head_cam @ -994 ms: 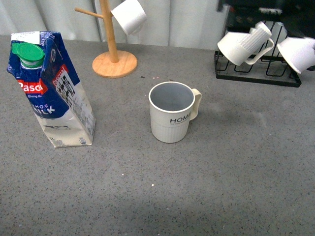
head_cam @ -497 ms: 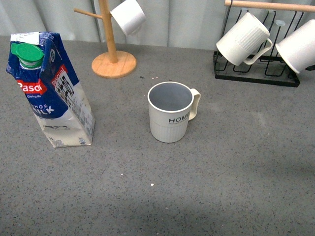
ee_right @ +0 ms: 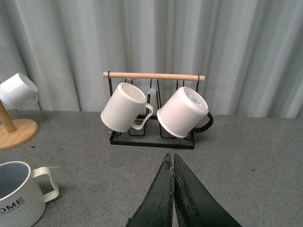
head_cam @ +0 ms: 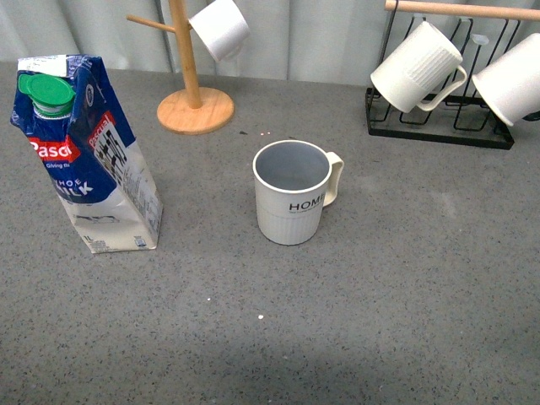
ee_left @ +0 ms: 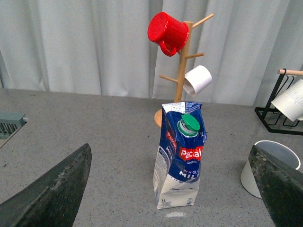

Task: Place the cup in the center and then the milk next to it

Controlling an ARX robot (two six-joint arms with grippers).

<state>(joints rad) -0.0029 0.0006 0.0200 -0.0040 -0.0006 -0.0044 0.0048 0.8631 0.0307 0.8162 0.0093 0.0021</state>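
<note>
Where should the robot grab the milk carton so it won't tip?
Probably around the middle of the milk carton, on its flat side walls below the sloped top. It stands upright and tall, so a middle hold should tip it least. The open left end effector faces it, so come in level from the front.

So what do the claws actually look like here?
The left claw has two dark grey, matte, wedge-shaped fingers. The right claw is the same dark colour, tapering to thin tips. No cables, markings or arm links are in view.
</note>
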